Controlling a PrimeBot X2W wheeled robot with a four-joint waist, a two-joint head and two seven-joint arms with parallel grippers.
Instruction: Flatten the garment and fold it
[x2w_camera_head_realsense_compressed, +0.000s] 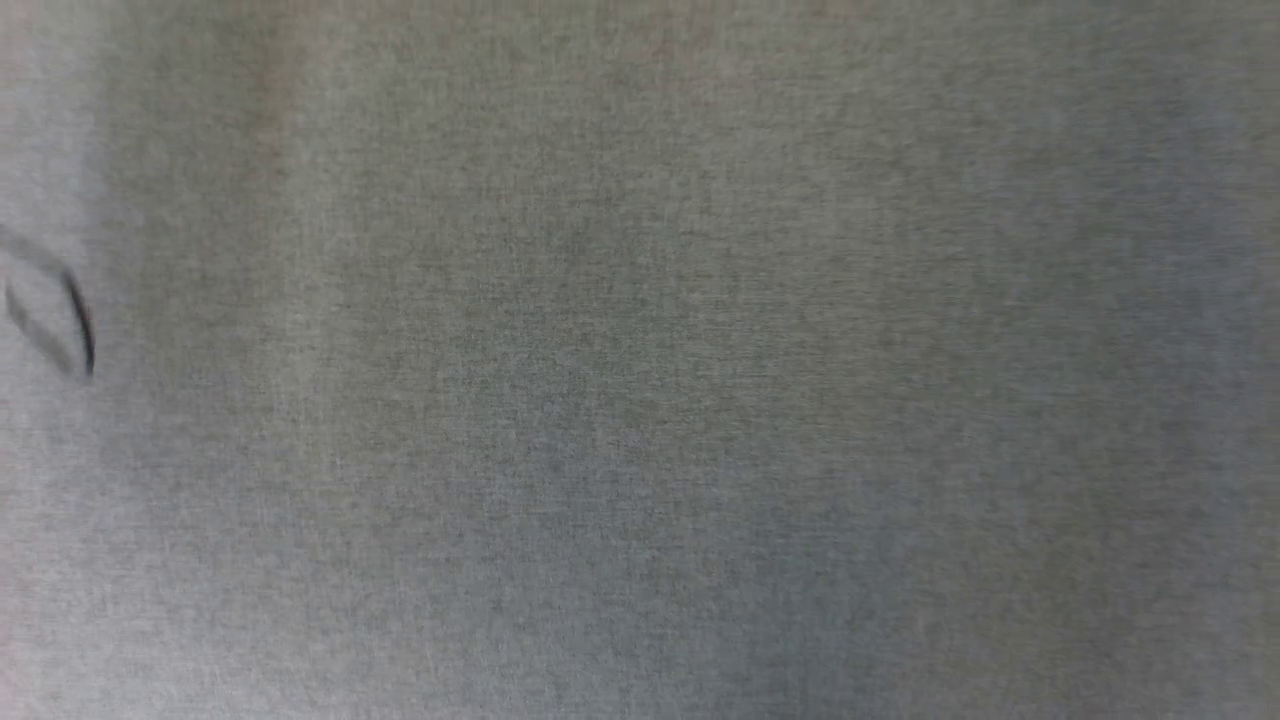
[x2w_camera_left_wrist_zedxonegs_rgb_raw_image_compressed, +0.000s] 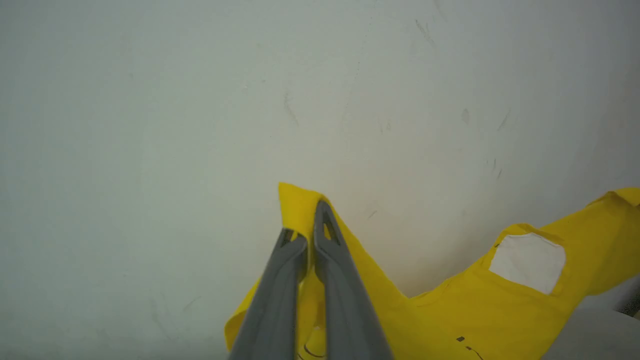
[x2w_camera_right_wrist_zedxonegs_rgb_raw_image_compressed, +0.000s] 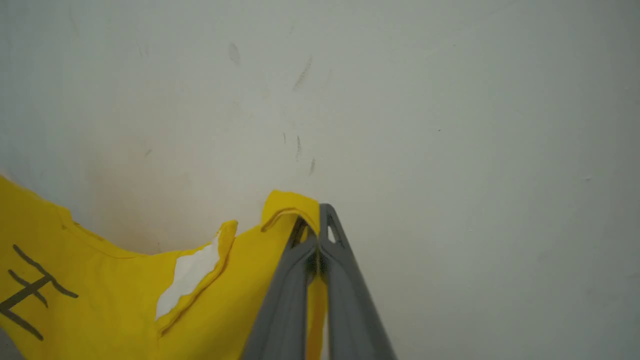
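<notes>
The garment (x2w_camera_left_wrist_zedxonegs_rgb_raw_image_compressed: 450, 310) is a bright yellow T-shirt with a white patch (x2w_camera_left_wrist_zedxonegs_rgb_raw_image_compressed: 527, 262). In the left wrist view my left gripper (x2w_camera_left_wrist_zedxonegs_rgb_raw_image_compressed: 307, 227) is shut on a folded yellow corner of it, and the cloth trails away to the lower right. My right gripper (x2w_camera_right_wrist_zedxonegs_rgb_raw_image_compressed: 315, 222) is likewise shut on a hemmed yellow edge of the garment (x2w_camera_right_wrist_zedxonegs_rgb_raw_image_compressed: 125, 300), which spreads to the lower left with a white patch (x2w_camera_right_wrist_zedxonegs_rgb_raw_image_compressed: 187, 280) and black stripes (x2w_camera_right_wrist_zedxonegs_rgb_raw_image_compressed: 30, 295). Both pinched corners are held up in front of a pale wall.
A pale grey-white wall with faint scuff marks stands beyond both grippers. The head view is close on grey woven cloth (x2w_camera_head_realsense_compressed: 640, 400) with a dark curved mark (x2w_camera_head_realsense_compressed: 80, 320) at its left edge.
</notes>
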